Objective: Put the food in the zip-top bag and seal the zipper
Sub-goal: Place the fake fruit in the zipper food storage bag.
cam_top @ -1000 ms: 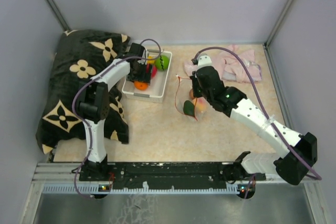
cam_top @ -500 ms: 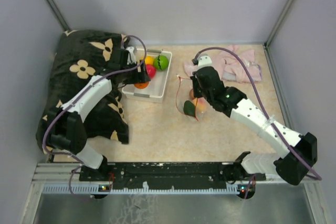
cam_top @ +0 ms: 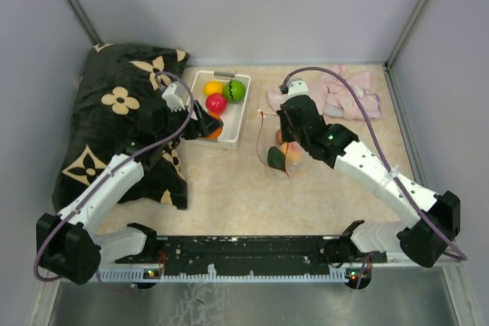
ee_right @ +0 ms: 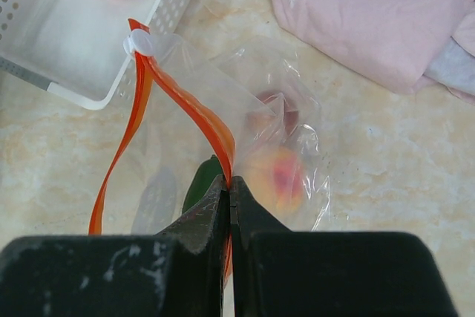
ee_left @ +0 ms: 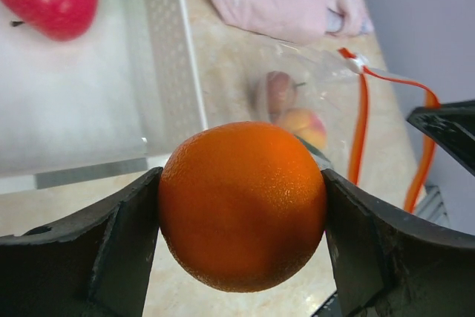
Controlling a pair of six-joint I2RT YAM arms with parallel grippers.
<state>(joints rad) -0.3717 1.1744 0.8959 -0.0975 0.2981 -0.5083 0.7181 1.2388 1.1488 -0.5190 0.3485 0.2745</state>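
Orange fruit point(ee_left: 242, 206) clamped in left jaws, right jaws pinched on zipper point(ee_right: 185, 103) of zip-top bag point(ee_right: 226, 83)

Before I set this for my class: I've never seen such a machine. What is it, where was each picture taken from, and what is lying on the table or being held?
It is two robot arms bolted to the near edge of a table, each ending in a two-finger gripper. The wide picture comes from a fixed camera above and behind them. The other two come from a camera on each wrist, looking along the fingers. On the table are a white slotted basket holding a yellow toy, a red toy and a green toy, a pink cloth, a black flower-patterned cushion, and a clear zip-top bag with a peach toy and a dark green toy inside. The left gripper clamps a toy orange. The right gripper pinches the bag's red-orange zipper strip.
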